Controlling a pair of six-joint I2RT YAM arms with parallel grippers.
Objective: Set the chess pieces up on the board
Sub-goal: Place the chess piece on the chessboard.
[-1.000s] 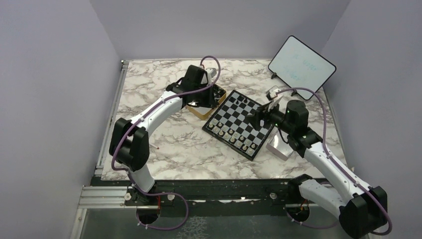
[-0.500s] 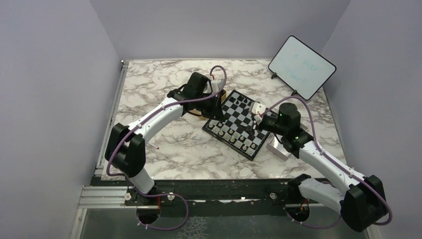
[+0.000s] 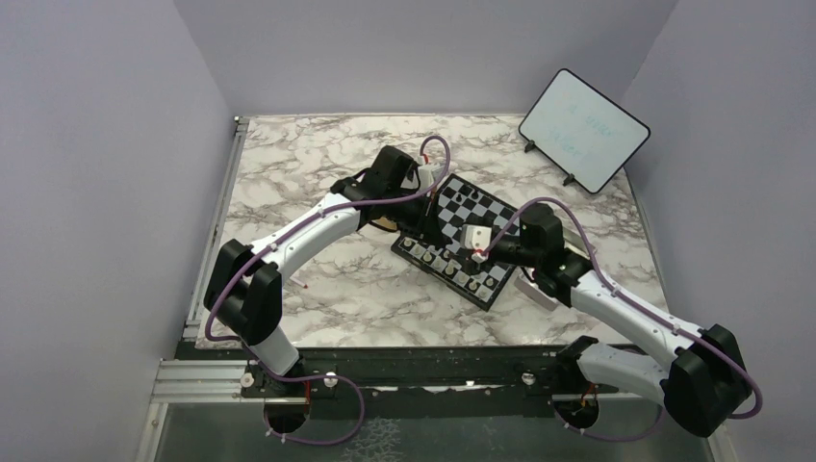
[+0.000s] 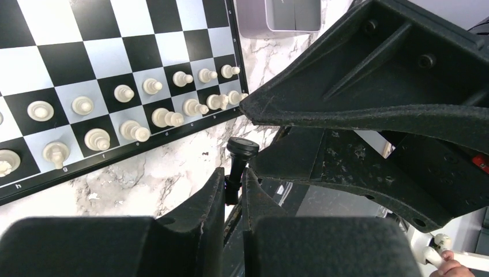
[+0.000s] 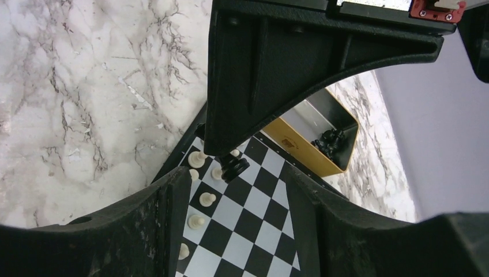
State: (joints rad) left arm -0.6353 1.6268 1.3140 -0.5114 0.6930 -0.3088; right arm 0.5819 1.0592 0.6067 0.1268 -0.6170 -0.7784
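On the table, the board lies at centre, with two rows of pieces along its 7 o'clock edge, a tin holding more pieces at its 9 o'clock, and a tablet at 2 o'clock.

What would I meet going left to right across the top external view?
left arm's elbow → board → white tablet → right arm's elbow. Both end effectors, the gold tin and the silver lid overlap these, so they are left out.

One board, one gold tin, one white tablet.
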